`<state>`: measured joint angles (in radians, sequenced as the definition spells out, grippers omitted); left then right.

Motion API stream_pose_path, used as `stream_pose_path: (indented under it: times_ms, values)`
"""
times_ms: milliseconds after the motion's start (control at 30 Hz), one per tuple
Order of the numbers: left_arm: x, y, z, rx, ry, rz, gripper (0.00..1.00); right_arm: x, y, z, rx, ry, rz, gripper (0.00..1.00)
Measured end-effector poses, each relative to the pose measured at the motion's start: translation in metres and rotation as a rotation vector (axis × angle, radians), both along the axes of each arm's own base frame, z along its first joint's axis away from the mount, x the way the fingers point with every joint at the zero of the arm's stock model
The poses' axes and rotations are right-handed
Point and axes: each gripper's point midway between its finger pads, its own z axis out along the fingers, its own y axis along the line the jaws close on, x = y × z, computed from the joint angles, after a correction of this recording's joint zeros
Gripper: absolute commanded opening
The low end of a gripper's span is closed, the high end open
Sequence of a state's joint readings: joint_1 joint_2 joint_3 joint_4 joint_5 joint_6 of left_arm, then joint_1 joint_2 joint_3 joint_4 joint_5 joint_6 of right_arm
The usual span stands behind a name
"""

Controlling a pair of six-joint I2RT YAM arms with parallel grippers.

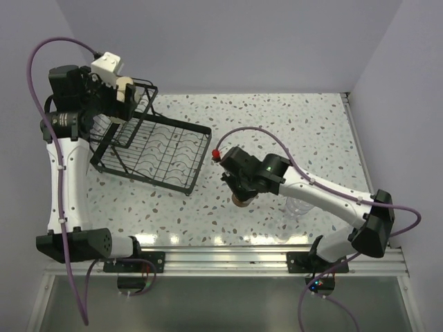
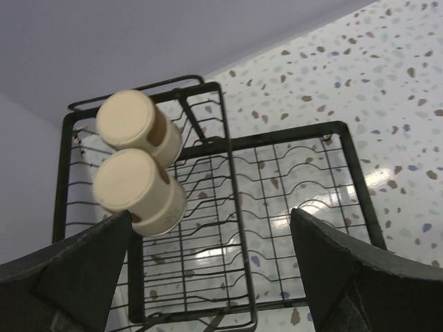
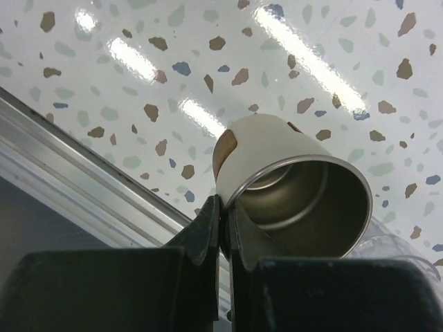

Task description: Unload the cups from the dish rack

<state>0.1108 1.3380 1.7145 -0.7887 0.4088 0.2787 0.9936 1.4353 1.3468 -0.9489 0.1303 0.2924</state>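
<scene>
The black wire dish rack (image 1: 173, 155) stands at the back left. Two cream cups (image 2: 138, 128) (image 2: 142, 190) with brown bases sit upside down in its raised tier, one showing in the top view (image 1: 127, 88). My left gripper (image 2: 208, 277) hangs open above the rack (image 2: 232, 207), its left finger (image 2: 76, 277) just beside the nearer cup; in the top view it (image 1: 118, 107) is over the raised tier. My right gripper (image 3: 225, 207) is shut on the rim of a third cream cup (image 3: 291, 173), held tilted over the table (image 1: 242, 197).
Clear ribbed tumblers (image 1: 297, 207) stand on the speckled table beside the right arm, one at the edge of the right wrist view (image 3: 398, 242). The aluminium rail (image 1: 228, 256) runs along the near edge. Walls close the back and sides.
</scene>
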Motion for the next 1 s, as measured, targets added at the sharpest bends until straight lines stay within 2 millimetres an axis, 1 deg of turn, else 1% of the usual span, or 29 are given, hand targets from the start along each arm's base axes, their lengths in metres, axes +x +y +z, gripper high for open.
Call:
stream_pose_path:
  times_ms: [100, 167, 267, 333, 433, 567, 633, 700, 767, 800, 867, 900, 1000]
  values:
    - [0.009, 0.029, -0.009, 0.051, 0.029, 0.091, 1.00, -0.008, 0.007, -0.018, -0.067, 0.007, 0.030, 0.00]
    - [0.015, 0.042, -0.017, 0.080, 0.052, 0.131, 1.00, -0.013, 0.013, -0.038, -0.133, 0.028, 0.045, 0.00]
    - [0.017, 0.052, -0.030, 0.107, 0.094, 0.160, 1.00, -0.018, 0.016, -0.070, -0.223, 0.059, 0.052, 0.00]
    - [0.018, 0.055, -0.034, 0.121, 0.104, 0.167, 1.00, -0.020, 0.013, -0.085, -0.261, 0.069, 0.038, 0.00]
    - [0.018, 0.057, -0.036, 0.130, 0.109, 0.170, 1.00, -0.018, 0.012, -0.092, -0.262, 0.055, 0.005, 0.00]
    - [0.018, 0.057, -0.036, 0.133, 0.109, 0.167, 1.00, -0.013, 0.022, -0.097, -0.211, 0.038, -0.022, 0.00]
    - [0.018, 0.057, -0.037, 0.140, 0.109, 0.163, 1.00, -0.014, 0.025, -0.100, -0.195, 0.043, -0.024, 0.00]
    - [0.018, 0.057, -0.038, 0.145, 0.112, 0.160, 1.00, -0.013, 0.027, -0.100, -0.187, 0.042, -0.025, 0.10]
    - [0.017, 0.057, -0.041, 0.147, 0.119, 0.157, 1.00, -0.013, 0.029, -0.101, -0.180, 0.044, -0.027, 0.15]
    - [0.017, 0.057, -0.042, 0.148, 0.121, 0.156, 1.00, -0.014, 0.030, -0.102, -0.179, 0.049, -0.025, 0.26]
    - [0.017, 0.057, -0.043, 0.148, 0.123, 0.153, 1.00, -0.016, 0.031, -0.106, -0.182, 0.066, -0.019, 0.38]
    - [0.018, 0.056, -0.043, 0.148, 0.122, 0.152, 1.00, -0.018, 0.031, -0.108, -0.186, 0.074, -0.014, 0.48]
    - [0.017, 0.056, -0.043, 0.147, 0.123, 0.148, 1.00, -0.022, 0.032, -0.108, -0.193, 0.092, 0.005, 0.56]
